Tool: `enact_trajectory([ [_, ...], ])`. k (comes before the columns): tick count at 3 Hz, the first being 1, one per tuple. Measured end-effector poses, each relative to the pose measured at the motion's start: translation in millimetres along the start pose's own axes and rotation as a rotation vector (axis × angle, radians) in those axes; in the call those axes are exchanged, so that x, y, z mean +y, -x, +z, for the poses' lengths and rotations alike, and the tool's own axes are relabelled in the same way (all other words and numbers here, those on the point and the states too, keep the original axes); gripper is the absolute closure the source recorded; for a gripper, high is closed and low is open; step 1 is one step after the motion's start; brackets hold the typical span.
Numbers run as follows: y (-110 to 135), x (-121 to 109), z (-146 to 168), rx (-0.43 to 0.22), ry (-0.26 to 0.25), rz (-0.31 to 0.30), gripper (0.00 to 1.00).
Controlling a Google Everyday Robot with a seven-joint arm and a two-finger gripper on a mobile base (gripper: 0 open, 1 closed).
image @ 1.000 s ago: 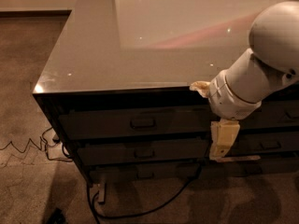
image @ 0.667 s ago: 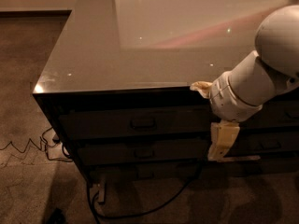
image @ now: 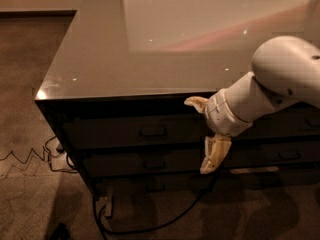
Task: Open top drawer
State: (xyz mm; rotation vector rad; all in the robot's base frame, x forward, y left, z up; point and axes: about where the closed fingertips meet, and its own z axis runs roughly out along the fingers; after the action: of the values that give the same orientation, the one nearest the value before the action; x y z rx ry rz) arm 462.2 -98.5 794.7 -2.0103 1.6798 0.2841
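The top drawer is a wide dark front just under the glossy cabinet top, closed, with a small loop handle at its middle. My gripper hangs in front of the drawer fronts, to the right of that handle and apart from it. It is open: one cream finger is by the drawer's upper edge and the other points down over the drawer below. The white arm comes in from the right.
Two more dark drawers with like handles lie below the top one, and narrower drawers sit to the right. Cables and a plug block lie on the carpet at the cabinet's left front corner.
My gripper and arm have moved left and slightly down along the drawer fronts, closer to the top drawer's handle. The drawer has stayed closed.
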Motion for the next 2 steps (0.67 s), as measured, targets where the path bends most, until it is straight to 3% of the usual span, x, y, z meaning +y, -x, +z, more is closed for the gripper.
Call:
enact_trajectory([
  [1,-4,-20,31,-0.01,0.032,-0.014,0.0],
  [2,-5,-41,58,0.095,0.057,-0.058,0.0],
])
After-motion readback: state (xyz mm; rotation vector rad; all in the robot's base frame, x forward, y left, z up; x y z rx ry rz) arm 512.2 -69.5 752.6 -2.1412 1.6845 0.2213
